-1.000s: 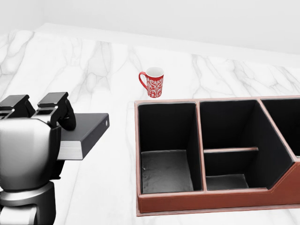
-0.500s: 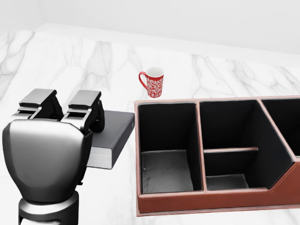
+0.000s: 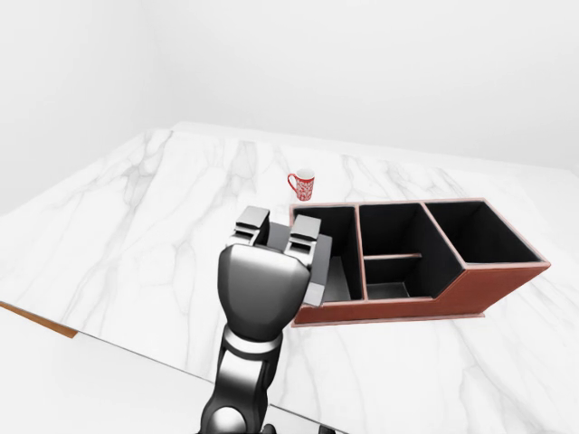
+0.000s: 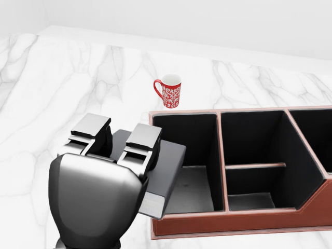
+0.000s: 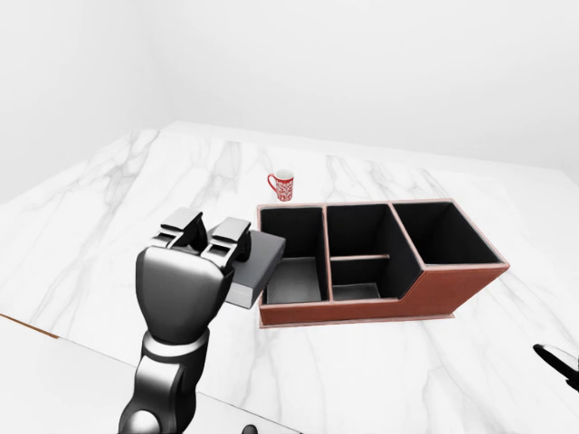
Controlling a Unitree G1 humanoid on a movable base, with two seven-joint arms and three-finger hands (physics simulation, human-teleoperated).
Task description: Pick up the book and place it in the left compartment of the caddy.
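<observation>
No brand, label or legible writing shows on anything here; the only marking is the white floral pattern on the red mug (image 4: 170,92), which stands on the marble counter (image 4: 62,83) just above the caddy's top left corner in the head view.

The book (image 4: 165,168) is a flat, dark grey volume with a pale page edge showing at its lower right corner. You hold it roughly level, with its right part overhanging the left wall of the caddy (image 4: 233,222) and the opening of the left compartment (image 4: 189,187). It is clear of the counter. Whether it touches the caddy's rim cannot be told.

Your left hand (image 4: 104,176) fills the lower left of the head view. Its two upper fingers (image 4: 141,141) are curled down over the book's top face, closed upon it; the thumb is hidden beneath, so its contact cannot be seen.

The caddy is reddish brown outside and black inside, with its left compartment, a divided middle section and a larger right bay all unoccupied.

Your right hand (image 5: 559,363) shows only as a dark sliver at the right edge of the right-eye view; you cannot tell its finger state.
</observation>
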